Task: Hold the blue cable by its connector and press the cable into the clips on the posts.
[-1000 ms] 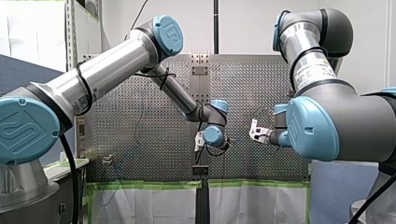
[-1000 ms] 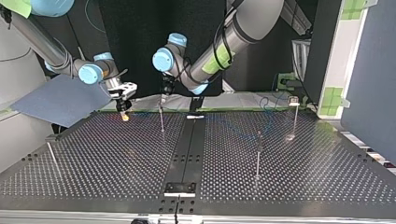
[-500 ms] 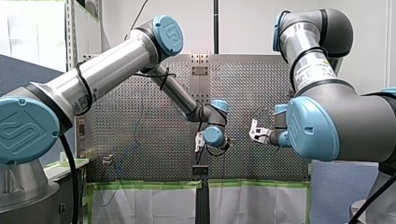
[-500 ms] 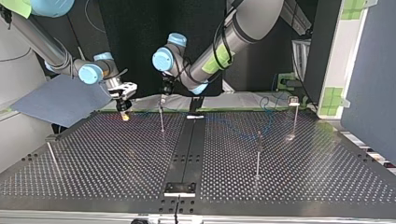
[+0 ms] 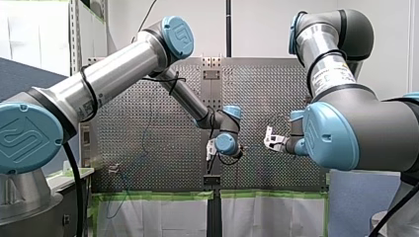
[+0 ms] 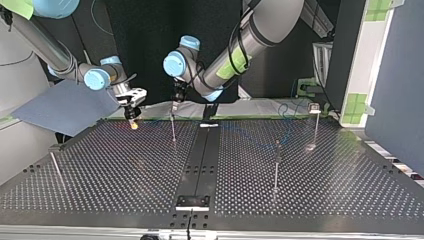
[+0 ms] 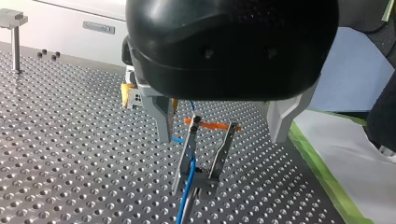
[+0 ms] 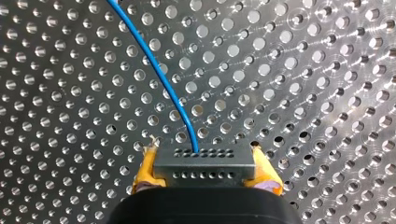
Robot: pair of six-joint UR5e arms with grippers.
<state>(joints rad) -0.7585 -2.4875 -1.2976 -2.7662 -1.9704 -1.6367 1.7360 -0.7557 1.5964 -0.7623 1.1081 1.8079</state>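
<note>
Clamping right gripper [image 8: 205, 169] on grey connector [image 8: 204, 162], yellow pads [image 8: 145, 171] at both ends; judged rigid, the only sound place to take hold. Noting blue cable [image 8: 159, 70] leaving connector's face and arcing away over perforated table [image 8: 327, 93]; judged thin, light, limp, prone to kink at the exit, so no sharp pulls. Holding left gripper [image 7: 222, 135] spread wide, metal fingers [image 7: 163, 116] astride forked clip [image 7: 201, 181], with cable running beside one prong, seating not confirmed
</note>
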